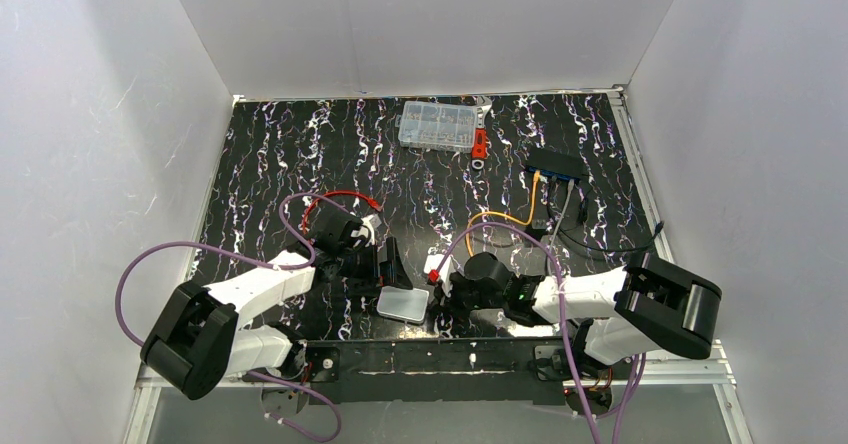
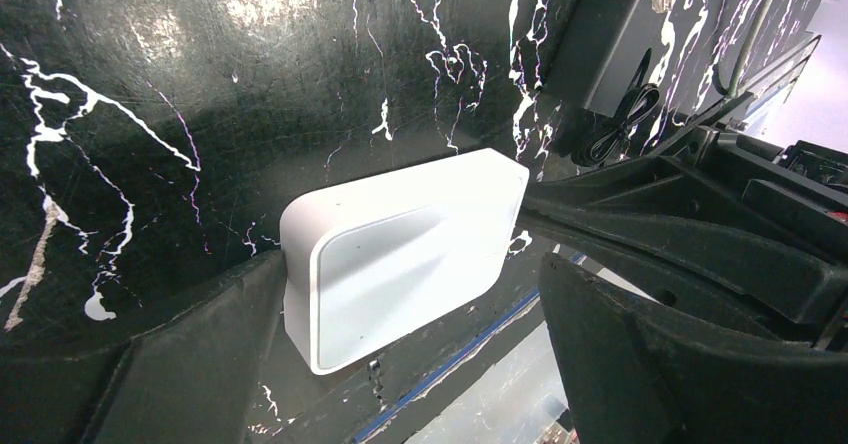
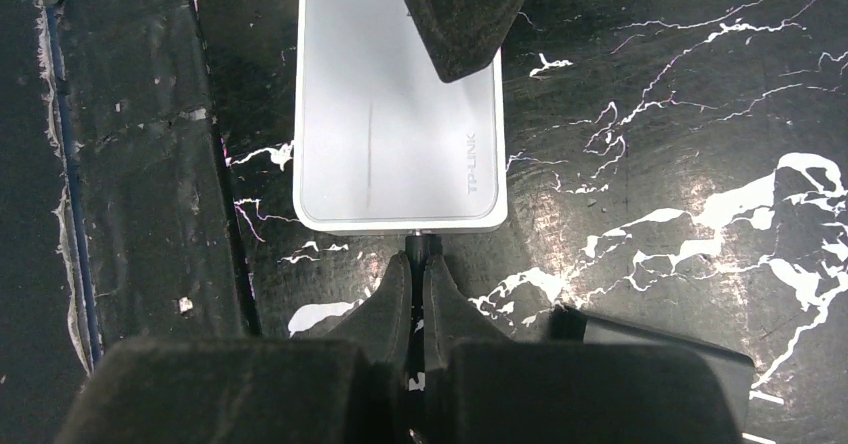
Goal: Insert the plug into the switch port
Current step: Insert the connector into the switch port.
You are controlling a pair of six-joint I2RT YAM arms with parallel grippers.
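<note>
**Both end effectors at the white box, plug at its edge in the right one**

You have the white-grey box point(image 3: 400, 124) lying flat at the near edge of the worktop point(image 1: 280, 164). Its top face reads "TP-LINK" along one side. No other writing can be read.

Your left end effector point(image 1: 388, 269) is spread wide. In the left wrist view the box sits between its two fingers, and in the right wrist view one finger point(image 3: 465, 14) overhangs the box's far end.

Your right end effector point(image 3: 416, 269) is pressed together, its tips just at the box's edge on the side nearest the lettering. A small dark stub shows at the tips.

The plug point(image 1: 535, 177) is at the box's edge, held by your right end effector. It is the dark stub between the tips. The switch port point(image 1: 538, 173) is too small there to tell whether the plug is seated or only touching.
</note>
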